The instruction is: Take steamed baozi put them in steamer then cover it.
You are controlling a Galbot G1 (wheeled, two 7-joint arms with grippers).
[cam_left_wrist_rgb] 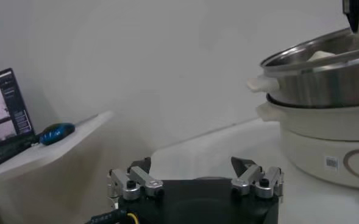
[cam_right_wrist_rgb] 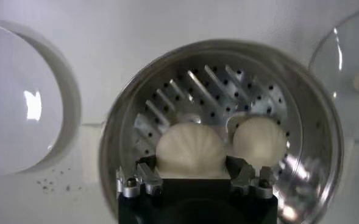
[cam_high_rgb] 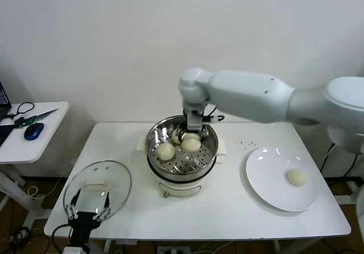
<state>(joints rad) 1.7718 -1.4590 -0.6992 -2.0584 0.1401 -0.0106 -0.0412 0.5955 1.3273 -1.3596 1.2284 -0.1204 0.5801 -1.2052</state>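
Note:
The steel steamer (cam_high_rgb: 154, 151) (cam_right_wrist_rgb: 121, 152) stands mid-table on its white pot base. My right gripper (cam_high_rgb: 190, 134) (cam_right_wrist_rgb: 191, 162) reaches down into it, shut on one baozi (cam_high_rgb: 191, 144) (cam_right_wrist_rgb: 190, 146), a finger against each side. A second baozi (cam_high_rgb: 166, 151) (cam_right_wrist_rgb: 259, 141) rests on the perforated floor beside it. Another baozi (cam_high_rgb: 296, 176) lies on the white plate (cam_high_rgb: 267, 180) at the right. The glass cover (cam_high_rgb: 98, 187) (cam_right_wrist_rgb: 350, 73) lies flat at the table's front left. My left gripper (cam_high_rgb: 87, 211) (cam_left_wrist_rgb: 190, 164) hangs open at the cover's near edge, holding nothing.
A side table (cam_high_rgb: 34, 137) at the far left carries a blue mouse (cam_high_rgb: 34, 131) (cam_left_wrist_rgb: 56, 131), scissors and a laptop (cam_left_wrist_rgb: 5, 115). The pot's rim and base (cam_left_wrist_rgb: 325, 128) rise close on one side of my left gripper. Small crumbs dot the table behind the plate.

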